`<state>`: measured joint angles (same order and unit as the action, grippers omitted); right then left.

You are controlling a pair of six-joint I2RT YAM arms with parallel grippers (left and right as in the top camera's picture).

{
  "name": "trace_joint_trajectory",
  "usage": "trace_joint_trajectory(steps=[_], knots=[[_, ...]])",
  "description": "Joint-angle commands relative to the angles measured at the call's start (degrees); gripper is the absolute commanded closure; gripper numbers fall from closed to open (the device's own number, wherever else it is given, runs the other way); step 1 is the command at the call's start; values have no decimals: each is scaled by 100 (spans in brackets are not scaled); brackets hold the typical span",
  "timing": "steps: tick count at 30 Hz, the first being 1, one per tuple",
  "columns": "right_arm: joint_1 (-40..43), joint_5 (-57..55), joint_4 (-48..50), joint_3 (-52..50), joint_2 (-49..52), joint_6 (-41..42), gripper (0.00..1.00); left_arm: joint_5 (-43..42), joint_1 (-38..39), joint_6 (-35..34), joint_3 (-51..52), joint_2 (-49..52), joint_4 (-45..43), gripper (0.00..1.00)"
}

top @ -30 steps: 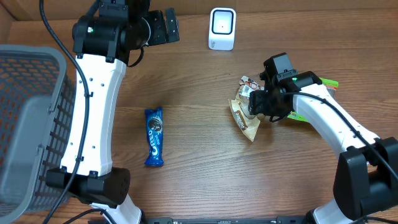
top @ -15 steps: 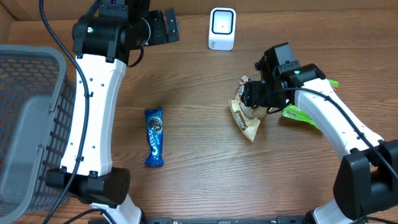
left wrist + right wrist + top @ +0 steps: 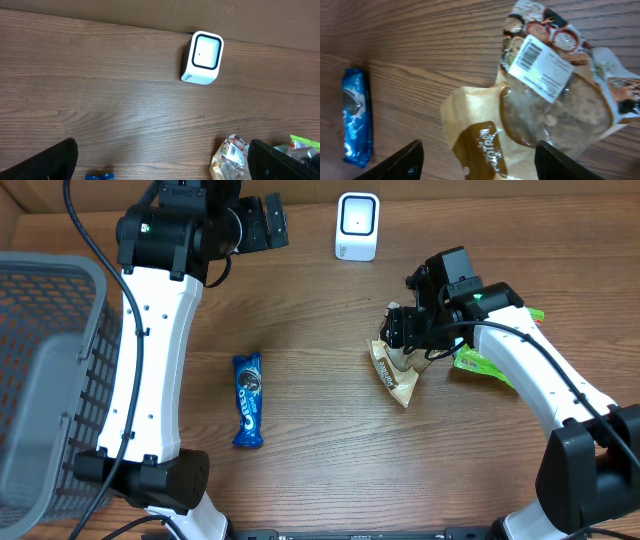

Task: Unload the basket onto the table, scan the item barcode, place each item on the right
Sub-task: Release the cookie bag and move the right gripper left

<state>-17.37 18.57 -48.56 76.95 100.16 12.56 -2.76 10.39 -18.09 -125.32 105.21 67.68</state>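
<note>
Now over snack bag (image 3: pixel 555 95) with right hand (image 3: pixel 408 332), shifted left, spreading wider, empty; grasp next. Left hand (image 3: pixel 265 222) apart, idle.

Left arm (image 3: pixel 160 330), right arm (image 3: pixel 530 368) — jaws apart.

The overhead camera hangs above the table (image 3: pixel 320 470) and looks straight down, far enough off to take in the grey basket (image 3: pixel 40 380) at the left edge and the white scanner (image 3: pixel 357 226) at the far edge. The left wrist camera sits high and tilts toward that far edge. It shares the scanner with the overhead view and just catches the clear snack bag (image 3: pixel 230 156) at its bottom edge. The right wrist camera is low, facing down, close on that same bag and its brown-labelled end. The blue Oreo pack (image 3: pixel 356 117) at its left also shows from overhead.
</note>
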Motion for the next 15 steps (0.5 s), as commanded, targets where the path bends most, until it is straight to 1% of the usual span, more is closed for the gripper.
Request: trace_joint_trajectory(steps=[1, 6, 11, 15], knots=[[-74, 341, 96, 140, 28, 216, 28, -20, 13, -57, -105, -144, -20, 0], [-131, 476, 256, 142, 72, 269, 29, -20, 13, -57, -105, -144, -20, 0], [-197, 1408, 549, 240, 72, 297, 31, -17, 13, -57, -105, -144, -20, 0], [-444, 1845, 970, 258, 81, 868, 31, -20, 13, -57, -105, -144, -20, 0]])
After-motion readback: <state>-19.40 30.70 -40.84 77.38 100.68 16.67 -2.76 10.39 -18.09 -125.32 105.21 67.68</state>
